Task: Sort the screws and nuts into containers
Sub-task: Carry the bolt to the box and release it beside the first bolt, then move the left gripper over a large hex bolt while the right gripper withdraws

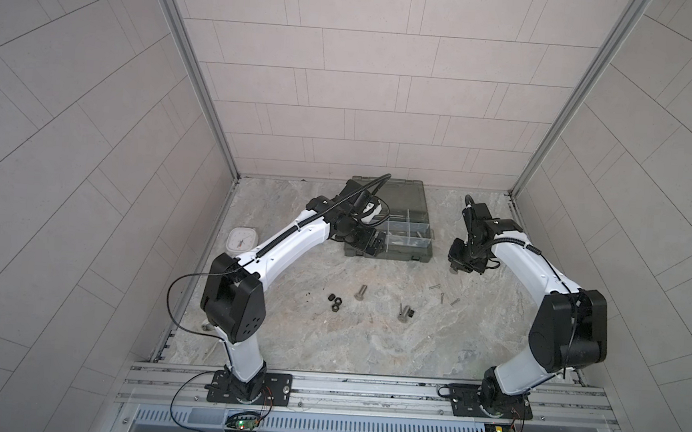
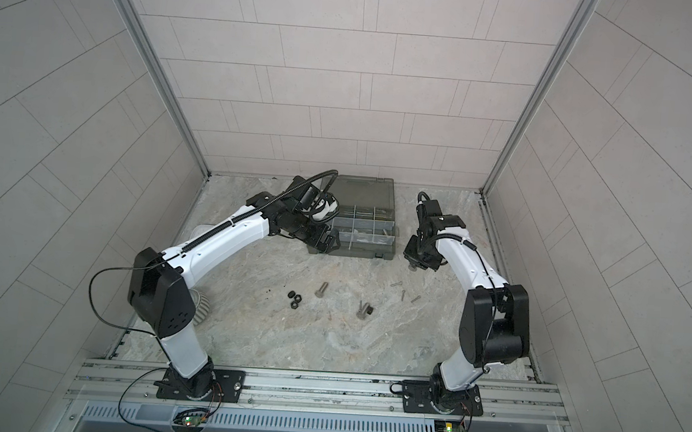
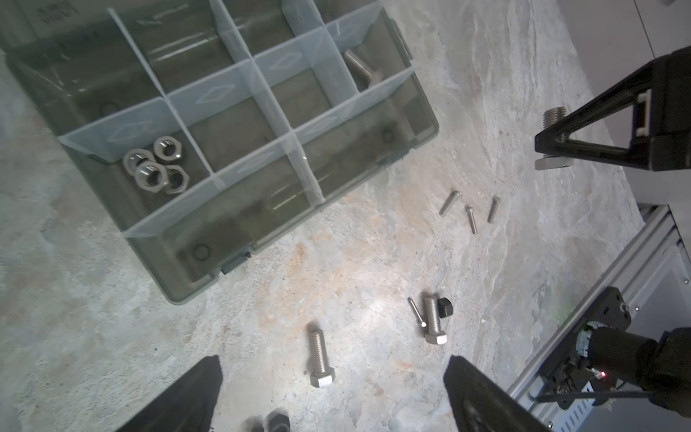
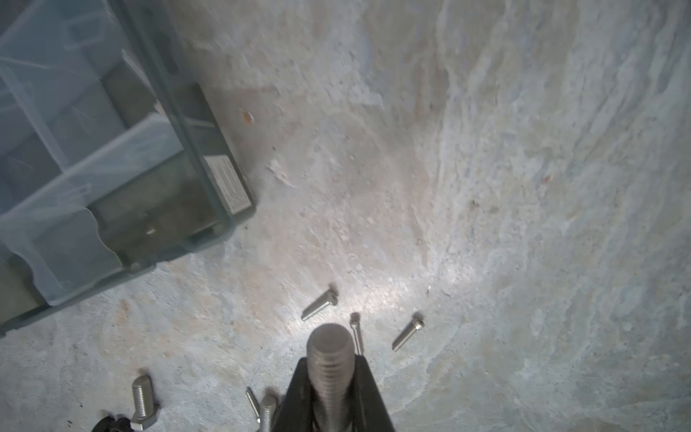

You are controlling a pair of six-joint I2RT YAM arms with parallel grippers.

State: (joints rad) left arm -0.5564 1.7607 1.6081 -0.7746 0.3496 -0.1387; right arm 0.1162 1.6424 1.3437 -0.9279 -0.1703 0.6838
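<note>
A marbled grey-beige stone surface (image 1: 327, 341) lies between pale tiled walls. At 12 o'clock on it in both top views sits a translucent dark grey-green plastic organizer case (image 1: 391, 254), its lid open and clear dividers forming compartments. One compartment holds a cluster of shiny silver hexagonal nuts (image 3: 155, 166); another holds a stored silver screw (image 3: 359, 69).

The left gripper (image 1: 369, 246) hovers over the case's 8 o'clock corner, its fingers (image 3: 194, 396) spread wide and holding nothing. The right gripper (image 1: 458, 267) is at 3 o'clock of the case, apart from it, with its fingers narrow and clamped on a thick silver hex-head bolt (image 4: 331, 355).

Loose near the surface's centre lies a lone thick screw (image 1: 361, 292), with black hexagonal nuts (image 1: 334, 301) near its 8 o'clock. Toward 3 o'clock a second thick screw (image 3: 433, 321) lies against a single black nut (image 3: 445, 307) and a thin pin-like screw (image 3: 417, 312). Three thin silver screws (image 3: 471, 220) lie at 2 o'clock of that group. A white square clock (image 1: 243, 240) sits at 9 o'clock.
</note>
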